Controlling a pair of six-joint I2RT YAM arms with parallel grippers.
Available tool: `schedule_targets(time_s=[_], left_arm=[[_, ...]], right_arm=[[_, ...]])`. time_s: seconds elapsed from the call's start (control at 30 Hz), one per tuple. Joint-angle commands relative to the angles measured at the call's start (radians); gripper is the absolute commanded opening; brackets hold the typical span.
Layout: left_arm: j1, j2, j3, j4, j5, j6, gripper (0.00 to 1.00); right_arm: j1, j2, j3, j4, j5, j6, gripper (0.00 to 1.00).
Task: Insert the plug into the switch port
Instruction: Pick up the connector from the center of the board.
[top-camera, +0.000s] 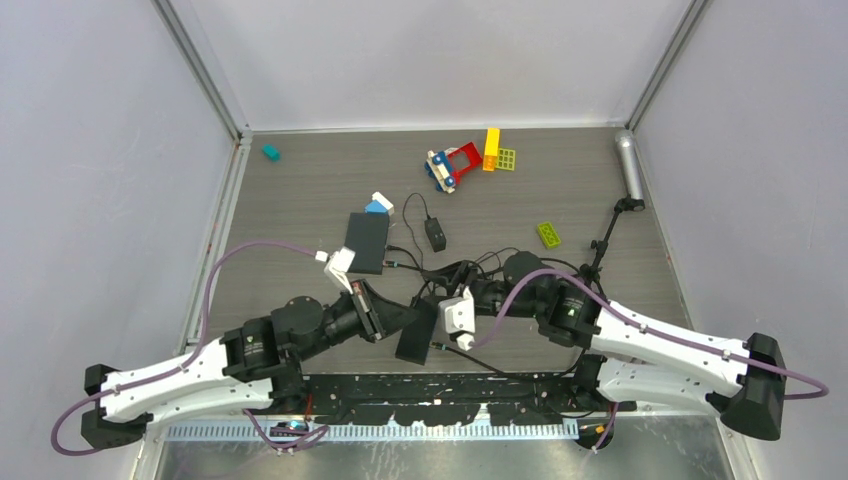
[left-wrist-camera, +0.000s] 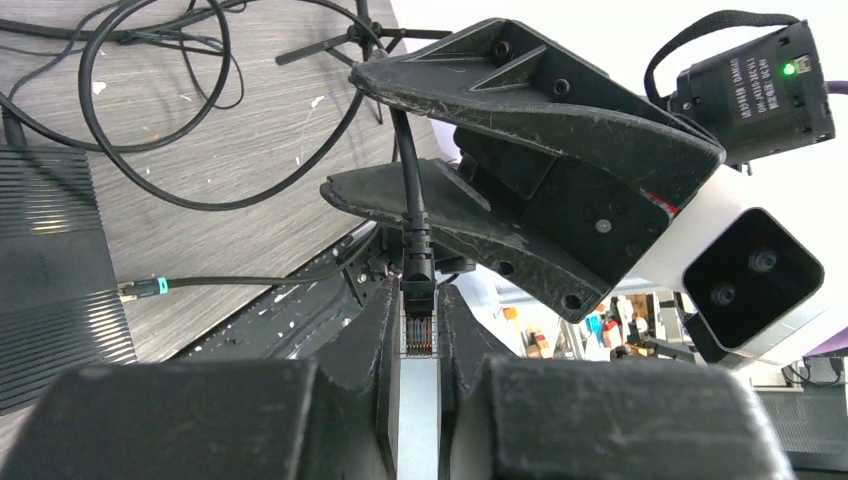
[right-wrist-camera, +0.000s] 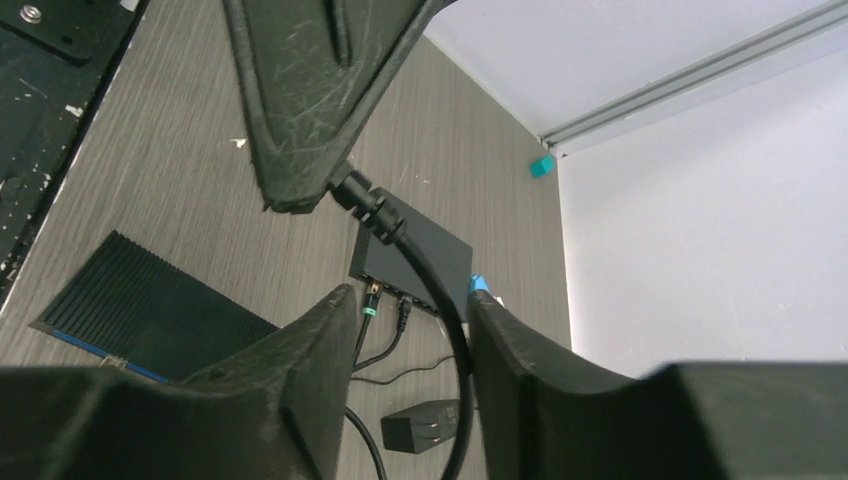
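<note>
Plug (left-wrist-camera: 420, 325) sits pinched between the left fingers (left-wrist-camera: 365, 345), which are drawn narrow around its body with the contact end showing, clear of the bench (top-camera: 300, 190) and on the near side of the switch (top-camera: 368, 243), not yet at any port. Its cable (right-wrist-camera: 440, 290) runs away from the plug through the right fingers (right-wrist-camera: 310, 390), which stand wider than the cord but are closing to grip it, probably so the left fingers can let go and regrip. The switch lies flat, its cabled edge turned to the right, with other leads already seated there. That leaves the left arm to carry the plug to a free port. A ribbed black box (top-camera: 415, 332) lies just near of the switch, beneath both wrists, and could get in the way.
</note>
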Motion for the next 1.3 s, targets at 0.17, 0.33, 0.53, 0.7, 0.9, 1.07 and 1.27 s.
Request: schedule_targets(time_s=[0.17,0.33,0.53,0.7,0.9,1.07,1.27], left_arm=[[-0.004,-0.004,0.022,0.064,-0.008,0.020,0.00],[-0.003,-0.043,0.058,0.019,-0.002,0.180,0.55],[-0.003,-0.116,0.144,-0.082,-0.089,0.512,0.94],[-0.005,-0.144,0.155,0.009,-0.038,0.923,0.93],[-0.004,-0.074,0.155,0.095,0.248,1.355,0.94],[-0.004,-0.042,0.158,0.112,0.473,1.600,0.95],[-0.003,0.001,0.193,0.043,0.566,1.794,1.00]], right_arm=[[0.010,0.045,0.091,-0.036,-0.035,-0.010,0.13],[0.009,0.023,0.109,-0.121,0.006,0.068,0.00],[0.007,-0.019,0.152,-0.251,0.088,0.173,0.00],[-0.013,0.007,0.266,-0.410,0.075,0.325,0.00],[-0.046,0.052,0.375,-0.579,-0.075,0.476,0.01],[-0.054,0.045,0.390,-0.632,-0.191,0.535,0.00],[-0.060,0.035,0.397,-0.657,-0.258,0.549,0.00]])
